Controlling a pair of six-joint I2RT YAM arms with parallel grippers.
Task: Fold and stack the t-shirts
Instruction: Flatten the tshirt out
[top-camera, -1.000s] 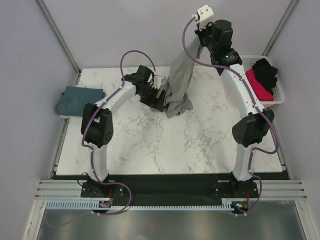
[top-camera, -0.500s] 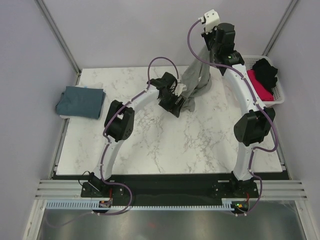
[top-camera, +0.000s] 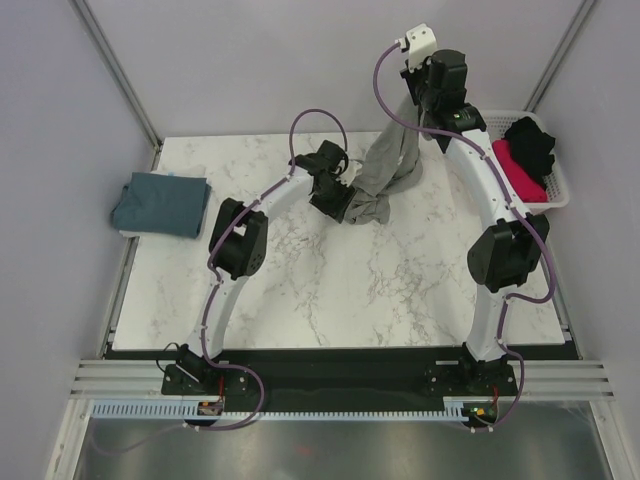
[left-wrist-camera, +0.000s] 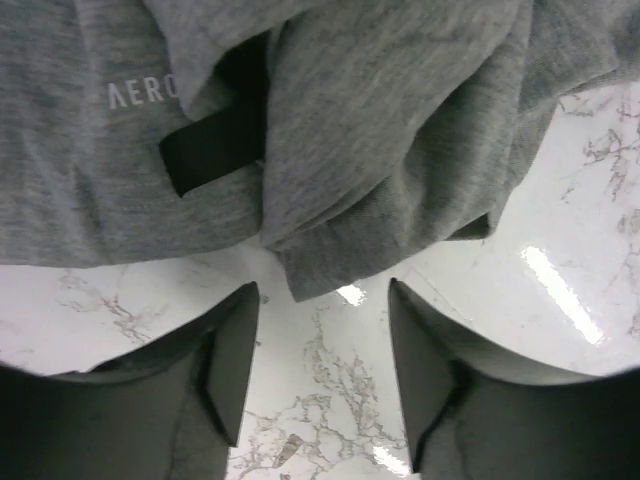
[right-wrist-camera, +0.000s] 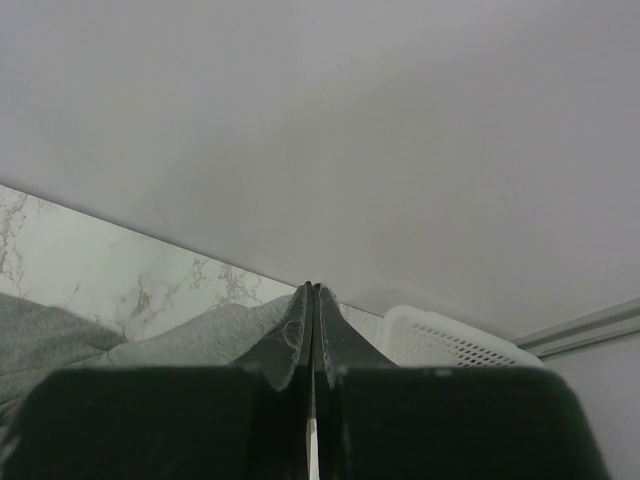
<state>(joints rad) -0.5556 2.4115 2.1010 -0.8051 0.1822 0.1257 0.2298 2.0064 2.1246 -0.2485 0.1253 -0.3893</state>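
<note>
My right gripper (top-camera: 412, 95) is raised high over the table's far edge and is shut on the heather grey t-shirt (top-camera: 385, 165). The shirt hangs down from it, and its lower end bunches on the marble. In the right wrist view the jaws (right-wrist-camera: 313, 290) are pressed together with grey cloth (right-wrist-camera: 150, 340) beneath them. My left gripper (top-camera: 352, 210) is open and low at the shirt's bottom end. In the left wrist view its fingertips (left-wrist-camera: 322, 300) stand apart just short of a hanging corner of the shirt (left-wrist-camera: 380, 120), which shows a white logo. A folded teal-blue t-shirt (top-camera: 160, 203) lies at the table's left edge.
A white basket (top-camera: 557, 190) at the far right holds a magenta-pink shirt (top-camera: 520, 170) and a black shirt (top-camera: 530, 140); its rim also shows in the right wrist view (right-wrist-camera: 450, 345). Grey walls stand behind and beside the marble table (top-camera: 330, 290).
My right gripper carried the grey shirt down and to the right. My left arm swung right after it and now sits at the shirt's bottom end.
</note>
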